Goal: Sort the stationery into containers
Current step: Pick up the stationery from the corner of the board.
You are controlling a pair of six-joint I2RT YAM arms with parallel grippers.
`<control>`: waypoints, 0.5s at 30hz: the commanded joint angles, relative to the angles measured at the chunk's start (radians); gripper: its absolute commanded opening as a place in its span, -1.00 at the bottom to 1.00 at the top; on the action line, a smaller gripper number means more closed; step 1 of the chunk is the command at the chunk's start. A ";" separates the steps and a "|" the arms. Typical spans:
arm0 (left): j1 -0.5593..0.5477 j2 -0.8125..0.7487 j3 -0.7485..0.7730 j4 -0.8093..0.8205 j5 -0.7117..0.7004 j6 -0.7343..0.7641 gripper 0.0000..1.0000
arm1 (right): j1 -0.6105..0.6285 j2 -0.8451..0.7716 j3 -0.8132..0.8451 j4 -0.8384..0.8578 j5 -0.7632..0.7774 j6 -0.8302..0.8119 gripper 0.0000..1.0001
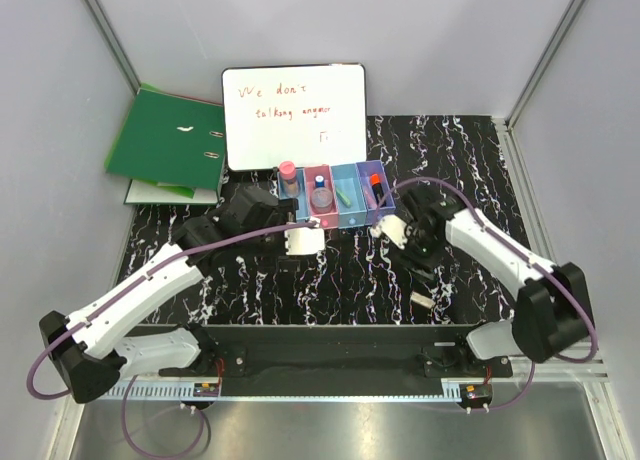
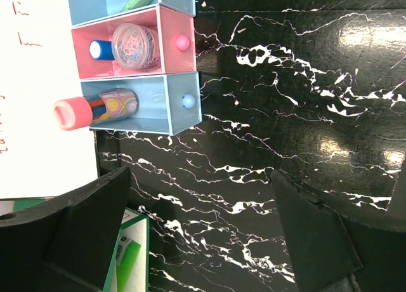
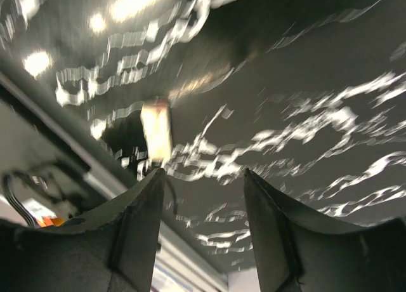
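At the far left a green binder [image 1: 165,140] lies at the back, with a whiteboard [image 1: 293,115] propped beside it. The left gripper [image 2: 200,174] hovers over the black marbled table [image 1: 480,180] near the left end of the bins, its fingers spread wide with nothing between them.

The row of four joined bins [image 1: 322,222] stands in front of the whiteboard.
- The first blue bin [image 2: 174,108] holds the pink-capped cylinder [image 2: 95,109].
- The pink bin [image 2: 181,60] holds the blue-capped tube [image 2: 100,49] and the clear pot [image 2: 134,46].
- The next blue bin [image 1: 351,220] holds the green stick [image 1: 343,195].
- The purple bin [image 1: 380,218] holds the red-and-black marker [image 1: 375,185].

The right gripper [image 3: 203,174] is just right of the purple bin, with its fingers parted and empty. The small cream bar [image 1: 421,300] lies on the table near the front edge. The right wrist view is blurred, but the bar seems to sit just beyond the fingertips, untouched.
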 commanded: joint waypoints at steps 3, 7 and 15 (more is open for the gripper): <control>0.003 -0.020 0.015 0.042 0.001 0.034 0.98 | 0.014 -0.177 -0.174 0.050 0.052 -0.132 0.29; 0.003 -0.005 0.037 0.034 -0.002 0.019 0.98 | 0.020 -0.204 -0.263 0.073 0.049 -0.155 0.29; 0.001 0.030 0.096 0.017 -0.024 0.019 0.98 | 0.025 -0.205 -0.380 0.133 0.025 -0.182 0.25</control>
